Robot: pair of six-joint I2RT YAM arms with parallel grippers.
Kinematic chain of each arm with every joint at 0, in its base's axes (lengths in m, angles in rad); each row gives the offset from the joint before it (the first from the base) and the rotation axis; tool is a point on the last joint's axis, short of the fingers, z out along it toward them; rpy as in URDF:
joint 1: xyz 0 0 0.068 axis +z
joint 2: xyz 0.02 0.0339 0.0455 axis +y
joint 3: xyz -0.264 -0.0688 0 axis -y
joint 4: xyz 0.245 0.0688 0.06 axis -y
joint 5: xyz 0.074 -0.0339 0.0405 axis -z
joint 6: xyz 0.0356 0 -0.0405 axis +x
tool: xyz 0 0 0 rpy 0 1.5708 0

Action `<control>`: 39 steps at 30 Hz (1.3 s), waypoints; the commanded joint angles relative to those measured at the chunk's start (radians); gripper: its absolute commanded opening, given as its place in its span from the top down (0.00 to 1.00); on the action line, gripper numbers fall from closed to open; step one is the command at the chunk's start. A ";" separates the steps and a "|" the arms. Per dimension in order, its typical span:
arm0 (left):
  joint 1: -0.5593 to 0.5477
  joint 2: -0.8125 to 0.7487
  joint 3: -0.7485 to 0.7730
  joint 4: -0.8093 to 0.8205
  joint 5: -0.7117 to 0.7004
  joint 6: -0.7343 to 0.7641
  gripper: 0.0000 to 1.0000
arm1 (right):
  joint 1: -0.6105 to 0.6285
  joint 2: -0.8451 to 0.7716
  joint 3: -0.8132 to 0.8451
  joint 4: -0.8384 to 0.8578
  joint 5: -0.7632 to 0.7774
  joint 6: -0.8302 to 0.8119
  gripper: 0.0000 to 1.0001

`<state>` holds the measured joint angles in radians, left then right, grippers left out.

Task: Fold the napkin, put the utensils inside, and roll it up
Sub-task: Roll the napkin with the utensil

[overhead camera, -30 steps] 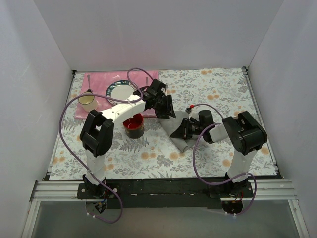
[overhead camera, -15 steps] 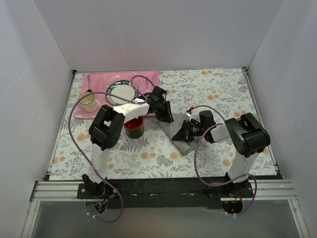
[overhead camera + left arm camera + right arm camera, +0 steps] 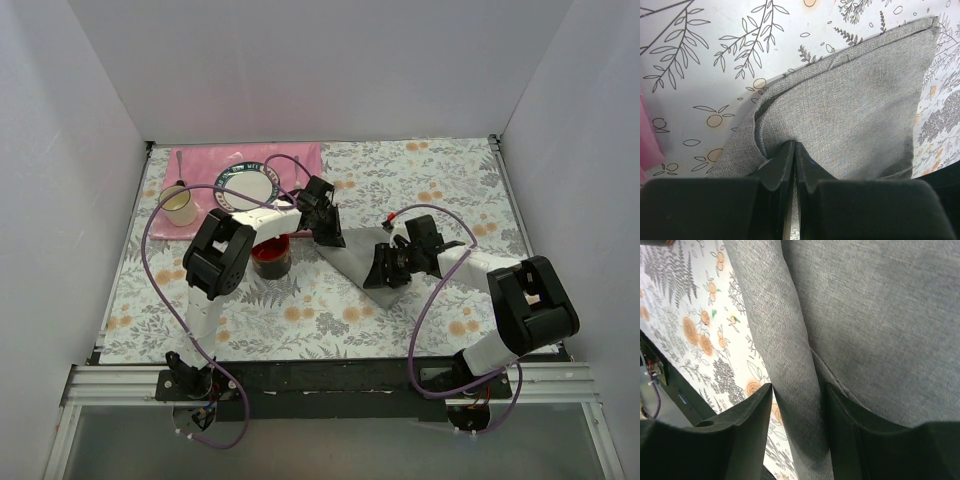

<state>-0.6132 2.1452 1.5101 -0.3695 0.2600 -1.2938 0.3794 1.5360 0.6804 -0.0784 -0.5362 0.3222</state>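
The grey napkin [image 3: 352, 260] lies partly folded on the floral tablecloth between my two grippers. My left gripper [image 3: 329, 234] is at its far left corner, shut on a pinched fold of the cloth [image 3: 855, 110]; the jaws meet at the fold [image 3: 794, 149]. My right gripper [image 3: 386, 268] is at the napkin's near right end. Its fingers [image 3: 760, 407] stand on either side of a thick rolled edge of the napkin [image 3: 790, 355], which fills the gap between them. No green-handled utensils show in any view.
A red bowl [image 3: 270, 256] stands just left of the napkin. A pink placemat [image 3: 195, 165] at the back left bears a patterned plate [image 3: 246, 186] and a cream mug [image 3: 181, 207] with a thin handle in it. White walls enclose the table.
My right arm has swung its elbow out to the right and down. The napkin has kept much the same shape. My left gripper has dropped towards the table.
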 commanded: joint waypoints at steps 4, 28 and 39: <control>0.007 0.027 -0.036 -0.017 -0.057 0.044 0.99 | -0.008 -0.034 -0.022 -0.204 0.199 -0.081 0.49; -0.086 -0.205 -0.085 0.061 0.096 -0.010 0.83 | -0.040 0.098 -0.076 -0.044 0.140 -0.011 0.83; -0.079 0.019 -0.074 0.130 0.050 0.008 0.90 | -0.021 -0.025 -0.004 -0.220 0.267 -0.093 0.59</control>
<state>-0.7044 2.1036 1.4410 -0.2394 0.3607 -1.3079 0.3496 1.5463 0.6598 -0.0673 -0.5217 0.3302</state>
